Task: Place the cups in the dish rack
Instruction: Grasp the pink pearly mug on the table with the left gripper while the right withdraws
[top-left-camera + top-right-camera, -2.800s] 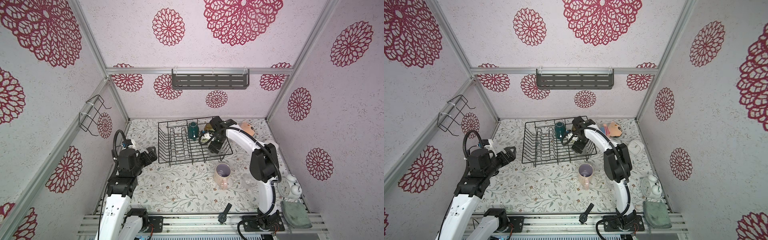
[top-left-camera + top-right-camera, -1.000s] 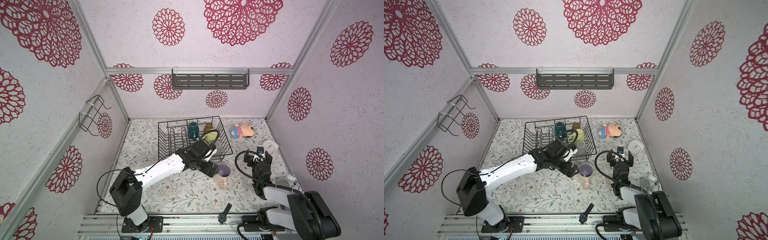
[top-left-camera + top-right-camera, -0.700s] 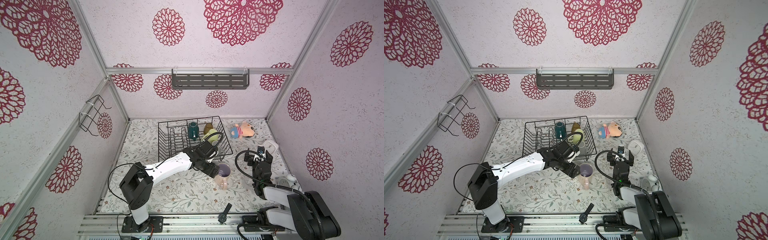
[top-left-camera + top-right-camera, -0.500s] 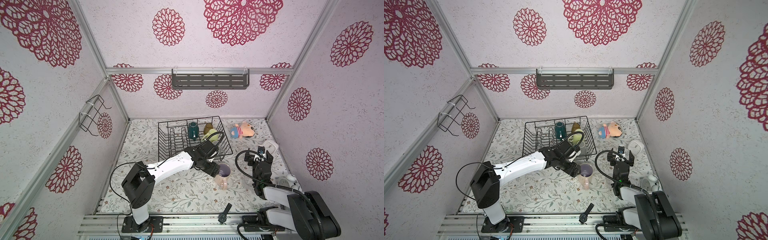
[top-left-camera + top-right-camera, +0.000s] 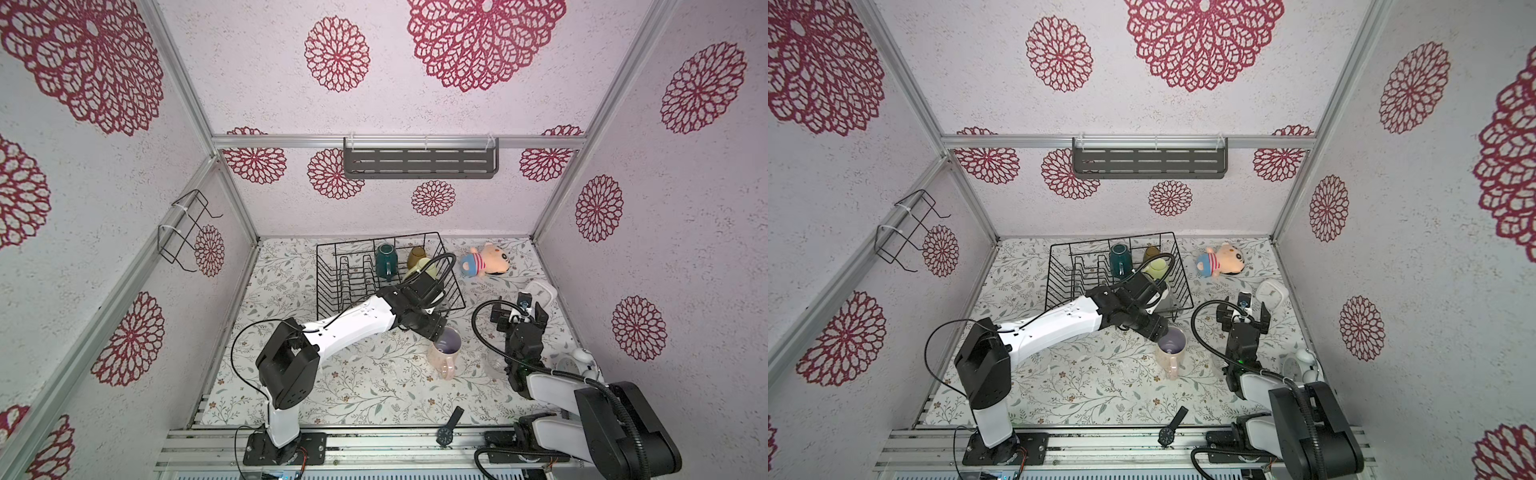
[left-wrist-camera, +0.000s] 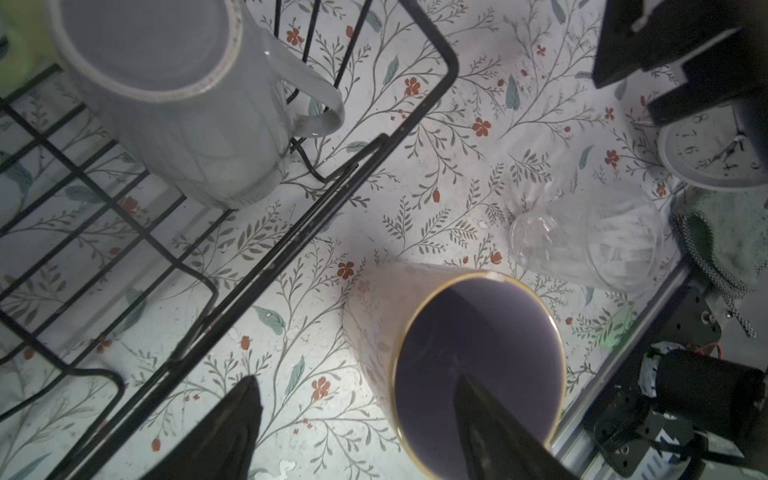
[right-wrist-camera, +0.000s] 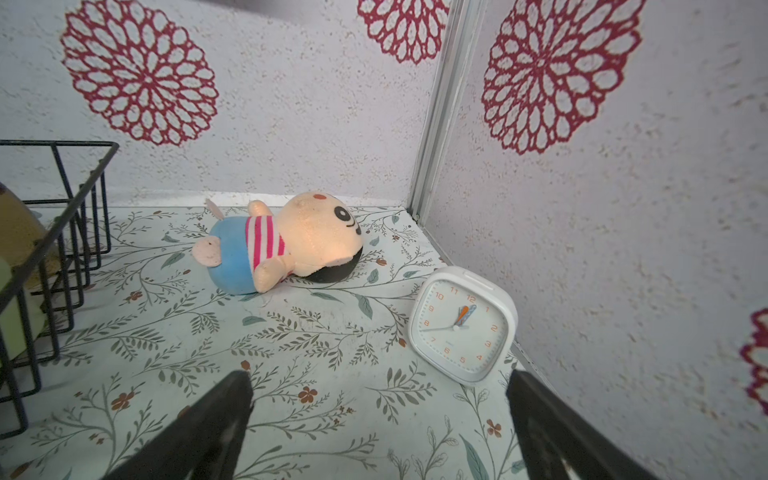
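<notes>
The tall pink mug point(image 5: 445, 353) point(image 5: 1170, 351) point(image 6: 457, 332) stands upright on the floral mat in front of the dish rack point(image 5: 328, 249) point(image 5: 1059, 249) point(image 6: 316, 208). My left gripper point(image 5: 436, 328) point(image 5: 1160, 328) point(image 6: 355, 380) is open astride its rim, one finger inside and one outside, with a gap to the wall. In the rack are the teal mug point(image 5: 385, 259), the amber tumbler point(image 5: 414, 255), the yellow-green mug point(image 5: 424, 268) and the grey cup point(image 6: 178, 104), bottom up. A clear glass point(image 6: 590, 237) point(image 5: 1219, 361) stands upright right of the pink mug. My right gripper point(image 5: 525, 309) point(image 7: 378, 386) is open and empty.
A plush toy point(image 5: 484, 264) point(image 7: 286, 241) and a white square clock point(image 5: 540, 291) point(image 7: 461, 328) lie at the back right. A round alarm clock point(image 5: 575, 361) stands by the right wall, with a green cloth point(image 6: 727, 232) beside it. A wristwatch point(image 5: 451, 424) lies at the front edge.
The right arm pulled out of the rack to the right side. The left arm reached across to the pink mug, came down over its rim, and its jaws narrowed.
</notes>
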Action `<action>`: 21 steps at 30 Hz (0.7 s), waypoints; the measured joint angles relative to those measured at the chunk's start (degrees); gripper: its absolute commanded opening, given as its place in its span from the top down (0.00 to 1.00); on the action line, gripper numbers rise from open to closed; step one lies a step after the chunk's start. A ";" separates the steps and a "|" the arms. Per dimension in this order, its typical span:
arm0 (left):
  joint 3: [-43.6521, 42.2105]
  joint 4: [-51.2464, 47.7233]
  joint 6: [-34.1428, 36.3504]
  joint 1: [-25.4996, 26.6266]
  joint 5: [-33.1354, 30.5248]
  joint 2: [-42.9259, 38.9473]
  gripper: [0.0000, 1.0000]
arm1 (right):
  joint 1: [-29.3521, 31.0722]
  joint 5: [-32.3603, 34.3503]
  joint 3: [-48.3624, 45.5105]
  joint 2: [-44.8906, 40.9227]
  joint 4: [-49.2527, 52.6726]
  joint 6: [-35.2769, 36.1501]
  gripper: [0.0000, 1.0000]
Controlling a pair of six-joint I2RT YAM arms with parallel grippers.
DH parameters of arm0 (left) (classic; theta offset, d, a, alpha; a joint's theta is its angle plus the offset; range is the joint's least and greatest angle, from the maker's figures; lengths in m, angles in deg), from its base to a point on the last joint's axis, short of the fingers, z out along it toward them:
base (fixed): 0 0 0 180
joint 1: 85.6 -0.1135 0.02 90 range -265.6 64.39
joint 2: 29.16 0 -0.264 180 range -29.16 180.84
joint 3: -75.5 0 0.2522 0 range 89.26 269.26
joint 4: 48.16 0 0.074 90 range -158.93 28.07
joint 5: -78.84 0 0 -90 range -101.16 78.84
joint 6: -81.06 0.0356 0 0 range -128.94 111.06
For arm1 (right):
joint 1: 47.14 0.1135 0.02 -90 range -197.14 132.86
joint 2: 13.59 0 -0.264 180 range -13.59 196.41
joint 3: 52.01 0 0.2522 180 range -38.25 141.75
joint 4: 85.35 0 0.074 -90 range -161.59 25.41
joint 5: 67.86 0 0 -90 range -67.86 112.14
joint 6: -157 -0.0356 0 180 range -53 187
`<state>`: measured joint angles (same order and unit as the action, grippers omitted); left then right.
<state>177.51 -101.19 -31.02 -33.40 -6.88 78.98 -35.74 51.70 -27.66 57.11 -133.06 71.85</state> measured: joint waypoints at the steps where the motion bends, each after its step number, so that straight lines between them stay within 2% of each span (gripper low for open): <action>1: 0.00 -0.20 -0.02 0.00 -0.09 0.52 0.28 | 0.00 0.11 -0.02 0.00 0.00 0.00 0.01; 7: 0.79 -2.27 -0.48 0.04 -0.35 3.13 0.35 | 0.00 0.50 0.00 0.85 0.07 -0.46 0.01; 11: 3.04 -2.82 -0.52 0.22 -0.31 5.14 0.49 | 0.00 0.61 0.00 0.98 0.20 -0.61 0.01; 16: 4.90 -2.80 -0.39 0.37 0.59 8.44 0.55 | 0.00 0.74 0.00 0.98 0.04 -0.98 0.01; 21: 5.25 -3.13 -0.13 0.46 0.79 9.33 0.70 | 0.00 0.85 0.15 1.38 0.59 -1.01 0.01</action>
<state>182.75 -104.32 -31.16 -32.94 -6.10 88.31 -35.74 52.55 -27.51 58.48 -132.47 70.84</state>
